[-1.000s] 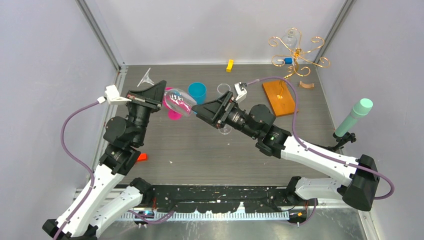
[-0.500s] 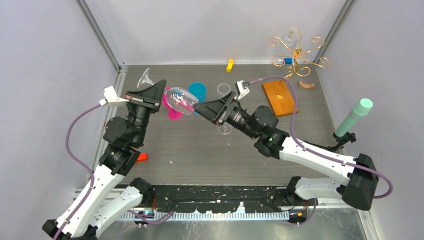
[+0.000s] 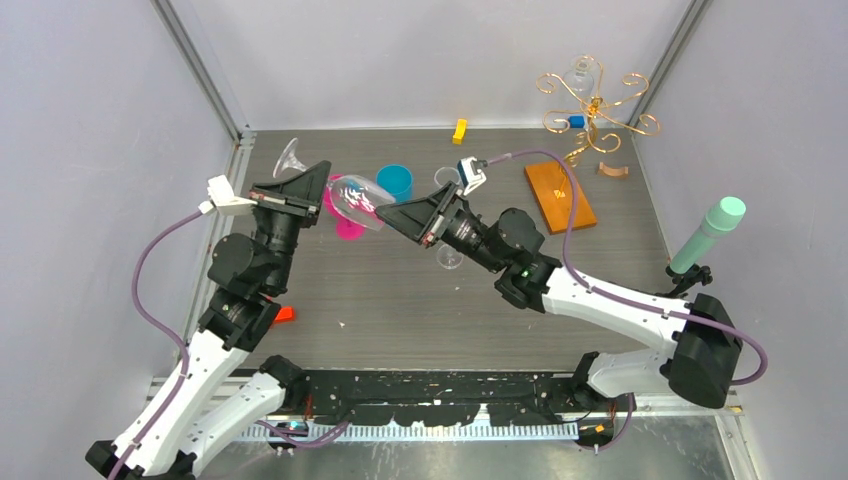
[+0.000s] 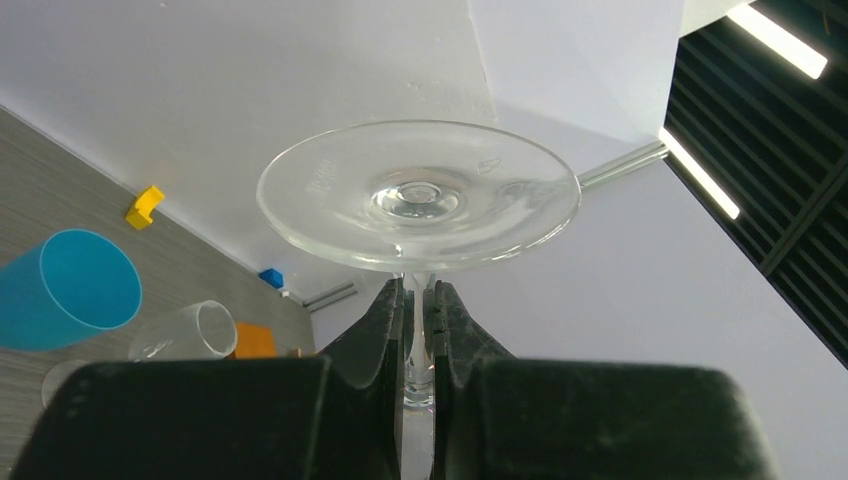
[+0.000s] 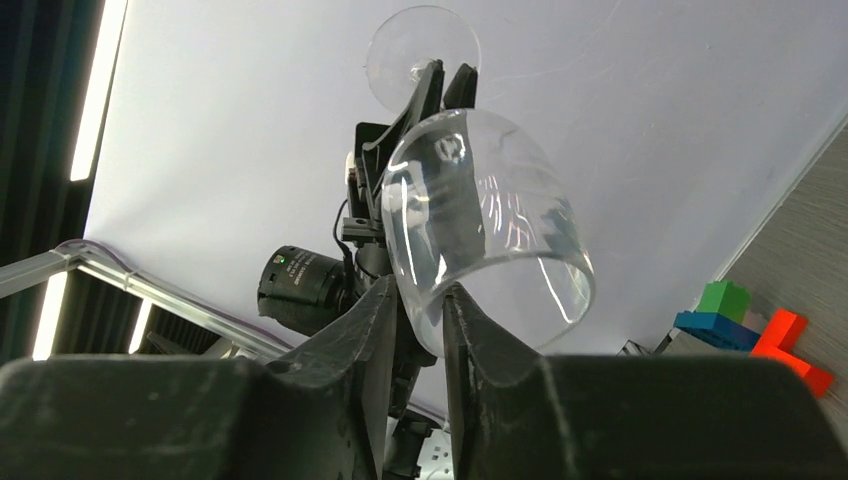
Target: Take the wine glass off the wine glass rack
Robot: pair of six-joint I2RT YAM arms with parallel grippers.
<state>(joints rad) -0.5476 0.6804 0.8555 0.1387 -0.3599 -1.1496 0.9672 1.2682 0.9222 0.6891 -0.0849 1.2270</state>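
Observation:
A clear wine glass (image 3: 356, 199) hangs tilted in the air left of centre, its foot (image 4: 418, 195) toward the back left. My left gripper (image 3: 322, 186) is shut on its stem, seen between the pads in the left wrist view (image 4: 418, 305). My right gripper (image 3: 390, 213) meets the bowl from the right. In its own view the bowl (image 5: 480, 220) fills the top, and my right gripper (image 5: 420, 300) has one finger inside the rim and one outside, both closing on the glass wall. The gold wine glass rack (image 3: 592, 100) stands at the back right on its orange base (image 3: 560, 196).
A blue cup (image 3: 396, 182) and a pink cup (image 3: 348, 226) stand under the held glass. A clear tumbler (image 3: 447, 178) sits by the right wrist. Around lie a yellow block (image 3: 459, 131), a red block (image 3: 284, 314) and a teal cylinder (image 3: 710, 232). Another glass (image 3: 580, 75) hangs on the rack.
My right gripper slid left onto the bowl's rim and its jaws came closer together around the glass wall. The left gripper kept its hold and stayed at about the same height.

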